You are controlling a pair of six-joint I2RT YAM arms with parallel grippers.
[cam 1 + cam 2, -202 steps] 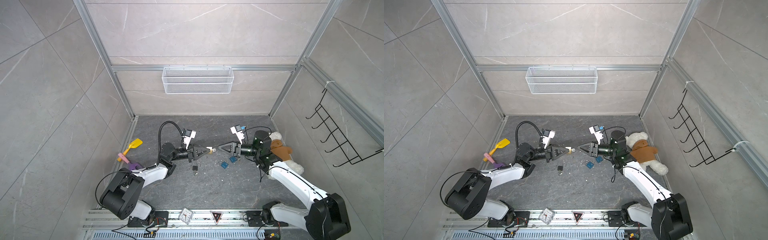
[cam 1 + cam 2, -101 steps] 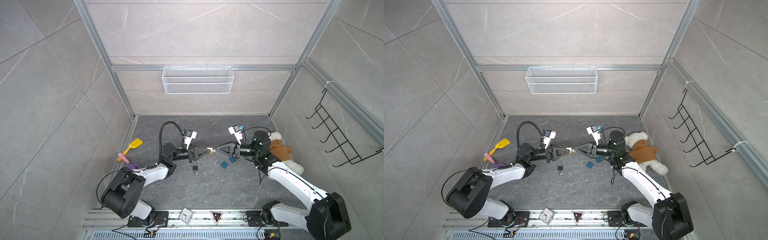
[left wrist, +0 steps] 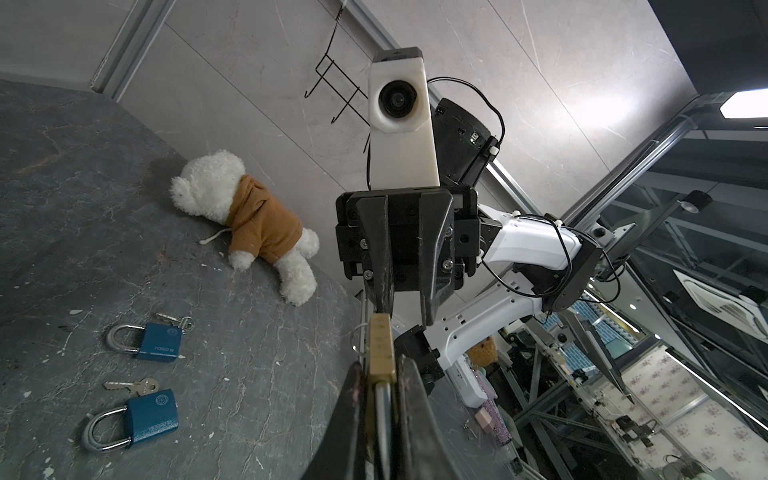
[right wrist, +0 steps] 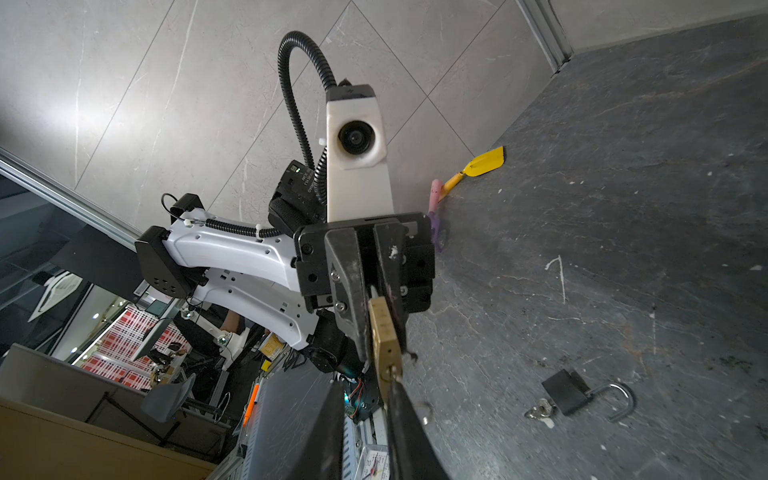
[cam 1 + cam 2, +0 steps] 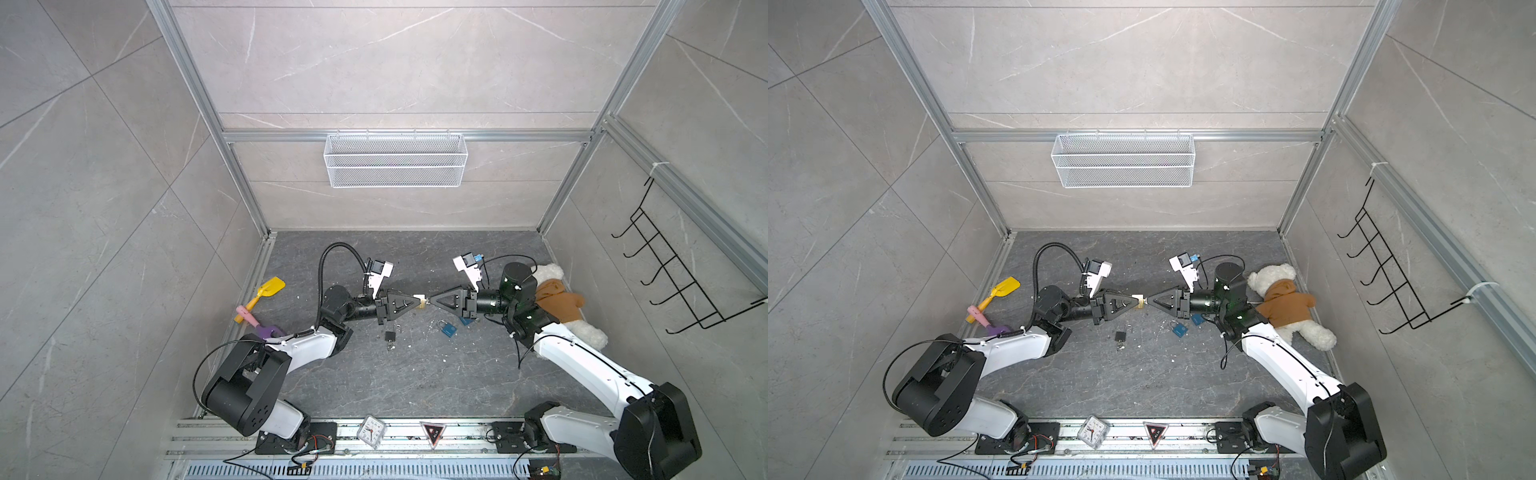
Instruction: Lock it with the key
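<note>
Aloft, basket (image 5: pixel 395 170); padlock (image 3: pixel 381 347) in left pincer (image 5: pixel 415 301)

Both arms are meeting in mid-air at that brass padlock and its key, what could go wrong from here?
The brass padlock hangs in mid-air, pinched only at the tips of the left gripper; a twist on the key could swivel it or pull it free. The right gripper meets the key at its tips, with a gap showing between its jaws in the left wrist view, so it may slip off rather than turn it.
</note>
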